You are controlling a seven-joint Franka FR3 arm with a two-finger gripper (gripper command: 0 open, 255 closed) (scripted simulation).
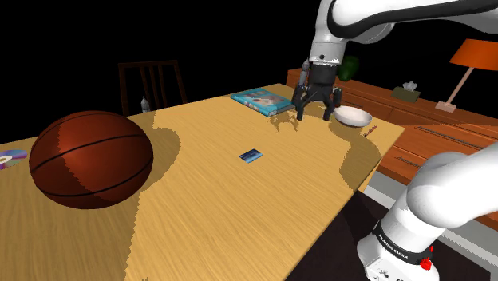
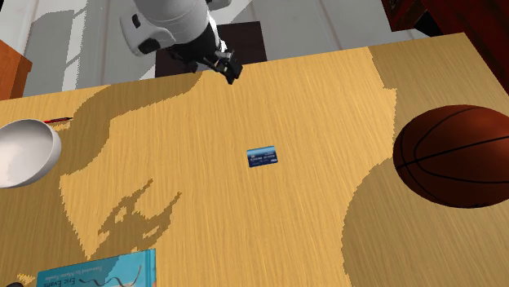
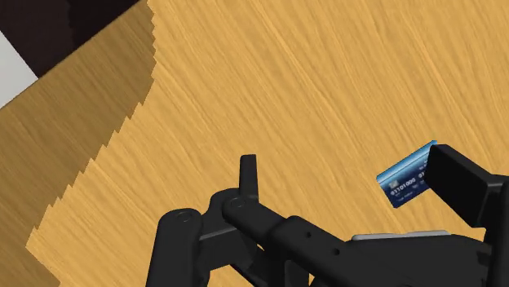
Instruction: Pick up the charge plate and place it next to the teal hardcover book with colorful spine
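The charge plate is a small blue card (image 1: 251,156) lying flat on the wooden table (image 1: 239,215), near its middle (image 2: 263,156). My gripper (image 1: 315,112) hangs open and empty above the table's far part, between the teal book (image 1: 262,100) and a white bowl (image 1: 353,117). In the wrist view the card (image 3: 405,181) lies on the wood just inside one black finger (image 3: 461,183), which hides its edge; the other finger (image 3: 249,175) stands well apart. The book's corner (image 2: 98,273) shows at the second exterior view's lower left, far from the card.
A large brown basketball (image 1: 90,158) sits on the table at the shoulder view's left, with discs (image 1: 9,158) beside it. A red pencil (image 2: 57,121) lies by the bowl (image 2: 24,151). A chair (image 1: 148,84) stands behind the table; a dresser with an orange lamp (image 1: 471,60) is at the right.
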